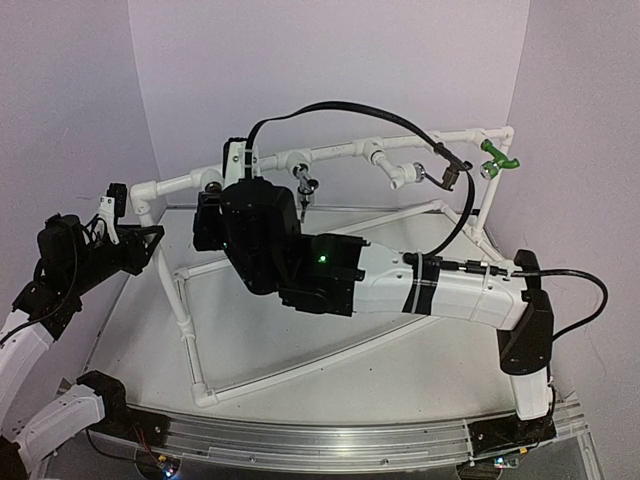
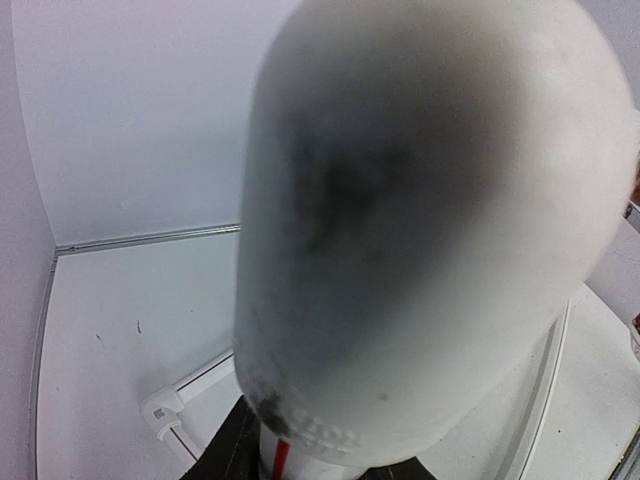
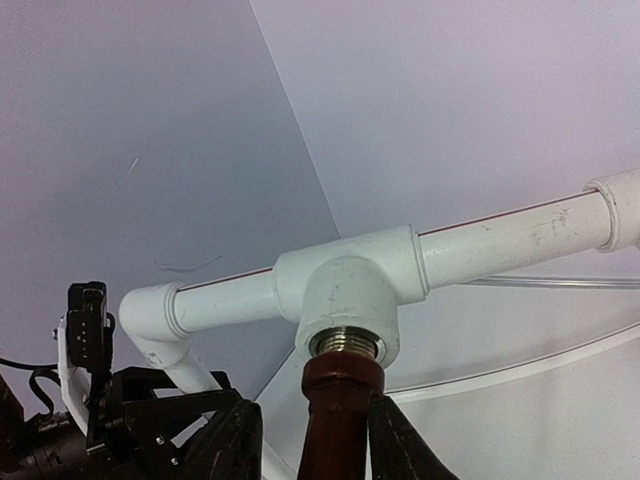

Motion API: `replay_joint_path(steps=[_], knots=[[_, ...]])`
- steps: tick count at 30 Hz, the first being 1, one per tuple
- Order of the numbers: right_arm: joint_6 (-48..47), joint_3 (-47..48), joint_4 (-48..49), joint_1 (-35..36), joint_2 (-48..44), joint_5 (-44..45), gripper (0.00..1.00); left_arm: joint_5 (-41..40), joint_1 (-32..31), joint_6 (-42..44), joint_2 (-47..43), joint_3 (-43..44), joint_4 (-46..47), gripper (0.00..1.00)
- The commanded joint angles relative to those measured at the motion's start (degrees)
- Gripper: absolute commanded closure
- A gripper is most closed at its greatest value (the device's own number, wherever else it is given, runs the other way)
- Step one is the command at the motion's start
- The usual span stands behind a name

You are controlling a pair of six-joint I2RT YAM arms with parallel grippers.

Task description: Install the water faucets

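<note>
My right gripper (image 3: 318, 445) is shut on the dark brown faucet (image 3: 340, 400), whose brass thread sits at the mouth of the leftmost tee fitting (image 3: 350, 285) of the white PVC pipe frame (image 1: 335, 152). In the top view this gripper (image 1: 210, 205) hides that faucet. The chrome lever faucet (image 1: 305, 186), the white faucet (image 1: 400, 172), the dark bronze faucet (image 1: 447, 175) and the green faucet (image 1: 497, 158) hang from the top pipe. My left gripper (image 1: 140, 235) is shut on the frame's left post below the elbow (image 2: 420, 220), which fills the left wrist view.
The frame's lower pipes (image 1: 190, 320) lie on the white table, forming a four-sided frame partly under my right arm (image 1: 440, 285). A black cable (image 1: 380, 115) arcs over the top pipe. My left gripper also shows in the right wrist view (image 3: 150, 420). Grey walls stand close behind.
</note>
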Motion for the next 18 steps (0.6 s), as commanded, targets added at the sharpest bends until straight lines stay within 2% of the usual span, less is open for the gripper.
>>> replay_joint_path(steps=[1,7,9,13,16,18], knots=[[0.0,1.5,0.4,0.0,0.2,0.6,0.64,7.8,-1.5,-5.5,0.7,0.1,-3.1,0.99],[2.1,3.8,0.5,-0.1,2.1,2.3,0.82,8.2,-1.5,-5.5,0.7,0.1,-3.1,0.99],[5.5,3.9,1.5,-0.3,2.4,2.6,0.99,8.2,-1.4,-5.5,1.1,0.1,-3.1,0.99],[16.7,1.0,4.9,-1.9,1.0,0.8,1.0,8.3,-1.4,-5.5,1.4,0.2,-3.1,0.99],[28.8,-6.3,12.6,-3.5,-1.7,-2.4,1.0,8.2,-1.4,-5.5,1.4,0.1,-3.1,0.99],[31.3,-9.6,18.3,-3.9,-2.9,-3.9,1.0,8.3,-1.5,-5.5,1.5,0.1,-3.1,0.99]])
